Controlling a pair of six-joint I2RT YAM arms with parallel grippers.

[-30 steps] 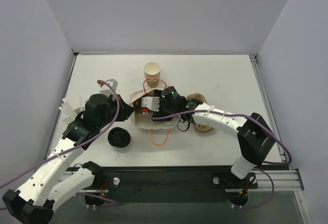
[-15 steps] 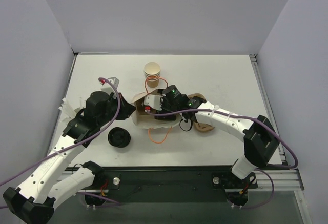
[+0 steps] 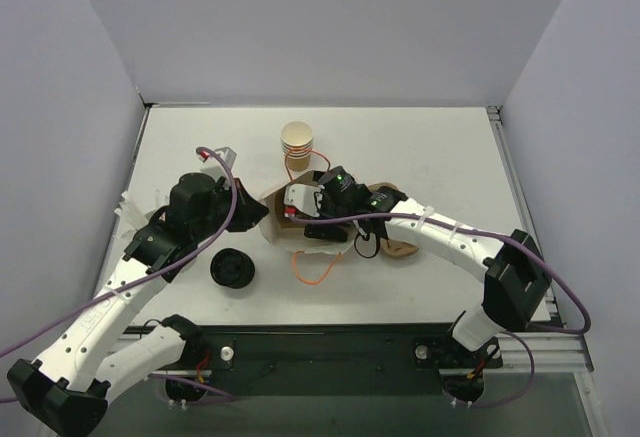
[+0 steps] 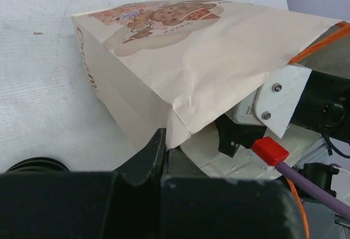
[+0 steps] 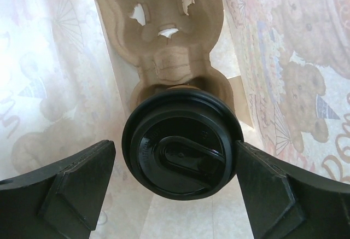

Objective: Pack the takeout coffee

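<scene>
The takeout coffee cup with its black lid [image 5: 180, 151] stands in a brown pulp carrier [image 5: 164, 36] inside the printed paper bag [image 4: 191, 58]. The bag stands upright at mid-table [image 3: 272, 200]. My right gripper [image 5: 175, 152] is inside the bag mouth, open, one finger on each side of the lid. The right finger is at the lid's rim and the left finger [image 5: 82, 179] stands a little off it. My left gripper [image 4: 164, 147] is shut on the edge of the bag's mouth and holds it open; in the top view it is left of the bag [image 3: 246, 213].
A loose black lid [image 3: 232, 270] lies on the table near my left arm. A stack of nested tan cups [image 3: 296, 140] stands behind the bag. Another pulp carrier [image 3: 401, 248] lies under my right forearm. The bag's orange handle loop [image 3: 312, 269] lies in front.
My right arm's elbow has swung out to the right and its wrist has shifted slightly right at the bag mouth. My left gripper has moved up a little with the bag edge.
</scene>
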